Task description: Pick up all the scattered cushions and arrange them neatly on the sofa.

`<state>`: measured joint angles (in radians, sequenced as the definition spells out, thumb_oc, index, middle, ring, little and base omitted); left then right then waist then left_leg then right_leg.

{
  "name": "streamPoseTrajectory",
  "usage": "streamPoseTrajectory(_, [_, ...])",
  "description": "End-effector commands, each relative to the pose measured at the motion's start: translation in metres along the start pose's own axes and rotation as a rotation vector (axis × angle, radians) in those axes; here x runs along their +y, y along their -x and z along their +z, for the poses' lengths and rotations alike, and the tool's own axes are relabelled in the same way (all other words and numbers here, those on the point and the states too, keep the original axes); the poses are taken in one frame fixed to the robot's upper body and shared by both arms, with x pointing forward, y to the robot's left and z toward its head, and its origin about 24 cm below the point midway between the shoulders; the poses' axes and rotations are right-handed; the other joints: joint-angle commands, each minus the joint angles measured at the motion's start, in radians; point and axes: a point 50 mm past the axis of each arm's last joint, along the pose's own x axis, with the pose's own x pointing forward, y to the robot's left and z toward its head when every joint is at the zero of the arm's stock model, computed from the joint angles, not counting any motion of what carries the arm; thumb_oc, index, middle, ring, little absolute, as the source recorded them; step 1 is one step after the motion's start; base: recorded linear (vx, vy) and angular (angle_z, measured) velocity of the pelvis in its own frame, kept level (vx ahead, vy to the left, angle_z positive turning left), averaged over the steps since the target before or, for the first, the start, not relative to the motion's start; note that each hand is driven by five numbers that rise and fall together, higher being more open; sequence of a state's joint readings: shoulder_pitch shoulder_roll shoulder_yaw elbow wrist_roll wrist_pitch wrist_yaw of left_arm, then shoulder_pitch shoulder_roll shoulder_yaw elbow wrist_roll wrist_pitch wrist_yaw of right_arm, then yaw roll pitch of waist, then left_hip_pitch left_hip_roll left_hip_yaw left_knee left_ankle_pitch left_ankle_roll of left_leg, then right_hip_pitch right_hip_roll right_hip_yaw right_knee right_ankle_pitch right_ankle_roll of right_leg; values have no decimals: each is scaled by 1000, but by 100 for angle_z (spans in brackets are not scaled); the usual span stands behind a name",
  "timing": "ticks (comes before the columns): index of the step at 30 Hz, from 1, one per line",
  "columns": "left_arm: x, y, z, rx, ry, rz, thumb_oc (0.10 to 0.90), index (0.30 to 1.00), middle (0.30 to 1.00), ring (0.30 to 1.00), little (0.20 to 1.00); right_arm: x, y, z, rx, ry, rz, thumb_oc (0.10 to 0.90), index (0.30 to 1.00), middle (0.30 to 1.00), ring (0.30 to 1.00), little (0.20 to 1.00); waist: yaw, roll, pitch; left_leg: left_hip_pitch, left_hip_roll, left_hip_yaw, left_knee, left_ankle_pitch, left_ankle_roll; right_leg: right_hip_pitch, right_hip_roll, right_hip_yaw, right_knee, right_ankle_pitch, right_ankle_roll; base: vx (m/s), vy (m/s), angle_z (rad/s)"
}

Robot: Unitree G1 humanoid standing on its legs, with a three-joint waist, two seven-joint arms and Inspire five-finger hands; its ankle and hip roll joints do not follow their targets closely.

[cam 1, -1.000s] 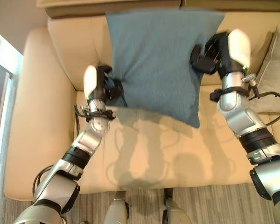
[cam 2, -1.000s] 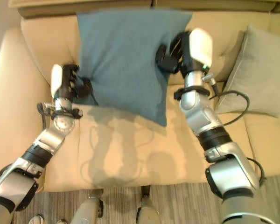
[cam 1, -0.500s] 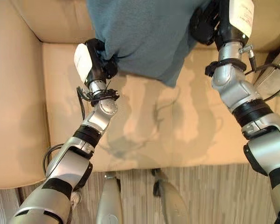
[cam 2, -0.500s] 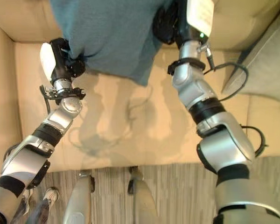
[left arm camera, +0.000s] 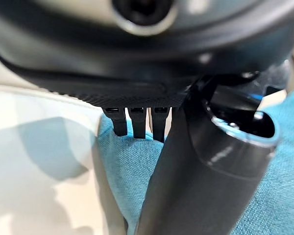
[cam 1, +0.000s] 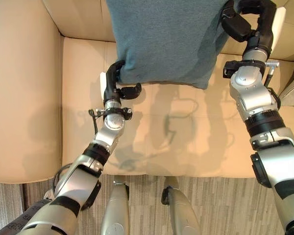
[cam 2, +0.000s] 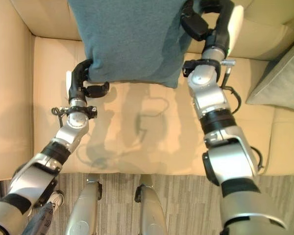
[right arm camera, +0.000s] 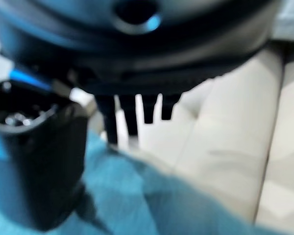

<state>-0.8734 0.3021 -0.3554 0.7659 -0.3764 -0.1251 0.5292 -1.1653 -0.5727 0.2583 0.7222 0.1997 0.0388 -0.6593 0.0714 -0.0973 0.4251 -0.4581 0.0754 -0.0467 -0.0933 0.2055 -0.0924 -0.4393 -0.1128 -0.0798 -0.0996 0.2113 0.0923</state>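
Left hand (cam 1: 118, 83) is opening at the lower left corner of the teal cushion (cam 1: 166, 41); right hand (cam 1: 245, 22) is opening at its upper right edge. Cushion is being released against the sofa backrest (cam 1: 78, 17), lower edge just above the seat (cam 1: 181, 132). Cushion is judged soft, light, easily deformed. Opposite edges are judged the better hold. A grey cushion (cam 2: 279, 81) is seen on the seat to the right.
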Motion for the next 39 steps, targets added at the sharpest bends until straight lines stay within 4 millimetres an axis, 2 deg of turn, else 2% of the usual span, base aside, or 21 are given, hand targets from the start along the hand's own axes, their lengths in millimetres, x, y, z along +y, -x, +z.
streamPoseTrajectory(1, [15,9,-26,89,107,65,800,900,900,900,900,-37,-8,13,-133,-14,-188,800,900,900,900,900,-12,19,-117,3,-1,-34,6,-79,-35,159,-23,-12,19,-179,58,0,0,0])
streamPoseTrajectory(2, [32,14,-27,77,202,86,800,900,900,900,900,-46,0,-7,-92,12,-197,800,900,900,900,900,-10,28,-121,18,-5,-33,6,-85,-32,174,-22,-15,19,-182,56,0,0,0])
streamPoseTrajectory(3, [33,16,-29,82,200,85,800,900,900,900,900,-46,2,-9,-87,14,-195,800,900,900,900,900,-9,26,-124,22,-5,-33,6,-86,-32,178,-22,-16,18,-183,56,0,0,0])
streamPoseTrajectory(6, [56,25,-33,58,203,65,800,900,900,900,900,-52,16,-39,-20,66,-183,800,900,900,900,900,-7,33,-133,43,-3,-31,6,-94,-26,197,-25,-14,19,-189,53,0,0,0])
streamPoseTrajectory(8, [77,35,-59,162,210,113,800,900,900,900,900,-52,35,-63,54,42,-157,800,900,900,900,900,-13,43,-144,64,0,-24,6,-101,-18,210,-28,-10,21,-193,50,0,0,0])
streamPoseTrajectory(12, [97,48,-71,194,244,168,800,900,900,900,900,-63,55,-85,104,37,-172,800,900,900,900,900,-21,52,-155,80,0,-22,6,-106,-14,222,-27,-8,19,-195,48,0,0,0])
streamPoseTrajectory(14, [112,70,-92,254,253,181,800,900,900,900,900,-75,79,-105,145,51,-153,800,900,900,900,900,-29,56,-173,100,0,-20,6,-112,-11,242,-27,-9,18,-200,48,66,-4,-2])
streamPoseTrajectory(15, [125,89,-114,330,196,202,800,900,900,900,900,-83,99,-122,186,77,-116,800,900,900,900,900,-38,58,-188,128,1,-13,6,-121,-8,265,-27,-10,22,-208,48,79,-8,1])
streamPoseTrajectory(16, [125,90,-115,334,194,201,800,900,900,900,900,-84,101,-123,190,80,-113,800,900,900,900,900,-38,58,-190,132,0,-13,6,-123,-8,269,-28,-10,21,-209,48,71,-21,-1])
streamPoseTrajectory(18, [139,121,-149,489,123,209,800,900,900,900,900,-98,120,-144,254,146,-60,800,900,900,900,900,-50,61,-209,170,6,-7,6,-132,-2,297,-27,-13,38,-223,49,45,-37,-1])
streamPoseTrajectory(20, [154,175,-195,731,48,232,800,900,900,900,900,-115,152,-171,366,174,-23,800,900,900,900,900,-70,81,-231,242,25,0,14,-144,3,340,-25,-6,97,-262,45,3,-78,-2])
streamPoseTrajectory(21, [154,176,-195,733,47,231,800,900,900,900,900,-115,152,-171,368,175,-22,800,900,900,900,900,-69,81,-231,246,25,0,13,-144,2,343,-25,-6,100,-265,45,-66,-173,-12])
streamPoseTrajectory(22, [155,211,-215,858,140,236,800,900,900,900,900,-128,178,-192,479,222,-7,800,900,900,900,900,-80,97,-245,284,43,3,32,-151,1,365,-14,-1,160,-308,34,-73,-159,-12])
streamPoseTrajectory(23, [152,235,-229,963,154,225,800,900,900,900,900,-131,189,-201,529,232,8,800,900,900,900,900,-87,108,-253,304,53,8,43,-153,-2,377,-6,7,187,-328,31,-113,-210,-12])
streamPoseTrajectory(27, [147,296,-252,1203,48,134,800,900,900,900,900,-152,223,-227,659,372,87,800,900,900,900,900,-99,134,-253,347,93,14,79,-126,-25,439,38,0,236,-393,-11,-138,-176,-12])
streamPoseTrajectory(29, [143,315,-259,1299,-14,99,800,900,900,900,900,-154,239,-240,746,368,85,800,900,900,900,900,-98,141,-250,337,115,5,71,-66,-51,459,62,-6,219,-404,-28,-347,-225,8])
streamPoseTrajectory(30, [142,326,-262,1351,-38,103,800,900,900,900,900,-159,254,-248,810,383,84,800,900,900,900,900,-100,135,-245,311,124,10,76,-11,-62,461,74,-10,202,-395,-45,-470,-242,2])
streamPoseTrajectory(33, [142,343,-264,1427,-98,72,800,900,900,900,900,-161,279,-256,902,366,87,800,900,900,900,900,-123,97,-245,339,103,121,193,-134,-6,449,49,-37,184,-356,-49,-405,-215,2])
streamPoseTrajectory(35, [145,353,-265,1466,-232,-7,800,900,900,900,900,-163,293,-259,952,364,96,800,900,900,900,900,-144,87,-253,394,93,201,325,-224,11,422,39,-62,177,-325,-53,-352,-168,-10])
streamPoseTrajectory(38, [148,366,-264,1508,-335,-62,800,900,900,900,900,-166,306,-262,994,380,106,800,900,900,900,900,-154,83,-265,445,70,228,446,-279,12,411,41,-80,163,-299,-52,-196,-68,-7])
streamPoseTrajectory(39, [151,379,-264,1550,-399,-100,800,900,900,900,900,-167,317,-265,1037,375,107,800,900,900,900,900,-160,94,-284,506,38,212,503,-304,9,401,54,-96,156,-282,-48,-203,-37,-14])
